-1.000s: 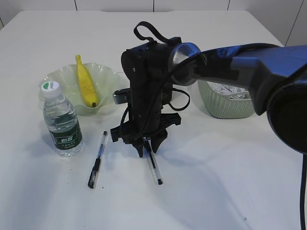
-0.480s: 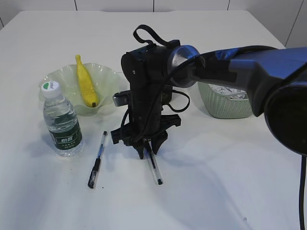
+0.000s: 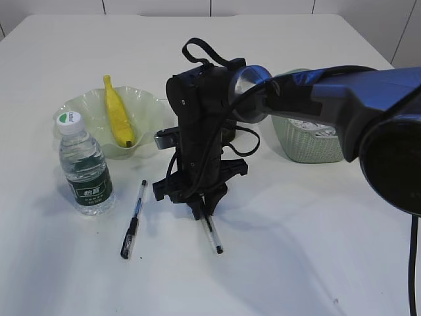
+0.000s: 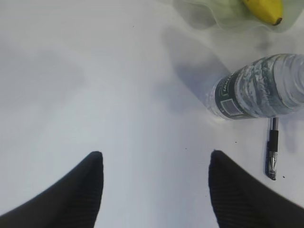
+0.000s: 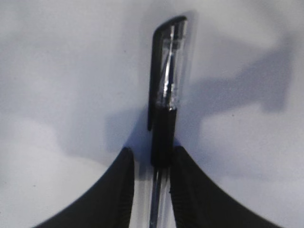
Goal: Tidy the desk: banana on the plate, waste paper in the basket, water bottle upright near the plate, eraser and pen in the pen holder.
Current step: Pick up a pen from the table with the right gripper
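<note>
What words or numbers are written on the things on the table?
Water bottle: its green label has white print, the Chinese brand name 怡宝.
Bottle cap: a green mark on white, no readable letters.
Pens, banana, plate and basket: no writing visible.

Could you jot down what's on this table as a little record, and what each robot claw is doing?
banana: lying in the green plate
water bottle: upright beside the plate
loose pen: flat on the table, untouched
second pen: between the right gripper fingers, jaws close around it
basket: paper inside
left gripper: open, above bare table
</note>
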`<state>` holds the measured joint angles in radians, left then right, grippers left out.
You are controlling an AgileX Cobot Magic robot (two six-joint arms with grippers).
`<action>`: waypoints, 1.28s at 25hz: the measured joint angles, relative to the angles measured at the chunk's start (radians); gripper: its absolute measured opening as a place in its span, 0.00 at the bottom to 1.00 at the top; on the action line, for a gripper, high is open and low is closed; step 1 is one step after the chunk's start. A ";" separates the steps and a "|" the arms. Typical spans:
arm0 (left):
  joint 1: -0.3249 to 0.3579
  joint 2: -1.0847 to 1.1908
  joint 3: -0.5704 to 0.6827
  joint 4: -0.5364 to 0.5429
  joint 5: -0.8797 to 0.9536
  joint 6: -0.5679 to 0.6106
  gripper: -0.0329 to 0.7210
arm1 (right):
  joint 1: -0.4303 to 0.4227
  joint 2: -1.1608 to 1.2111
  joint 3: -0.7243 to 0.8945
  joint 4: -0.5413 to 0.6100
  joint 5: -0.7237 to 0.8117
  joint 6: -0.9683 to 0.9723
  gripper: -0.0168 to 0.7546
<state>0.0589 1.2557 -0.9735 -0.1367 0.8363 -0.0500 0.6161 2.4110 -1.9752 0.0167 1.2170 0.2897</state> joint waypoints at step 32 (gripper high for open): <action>0.000 0.000 0.000 0.000 0.010 0.000 0.68 | 0.000 -0.181 0.185 -0.017 -0.004 -0.162 0.08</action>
<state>0.0589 1.2557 -0.9735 -0.1367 0.8461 -0.0500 0.6161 2.2305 -1.7906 0.0000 1.2131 0.1281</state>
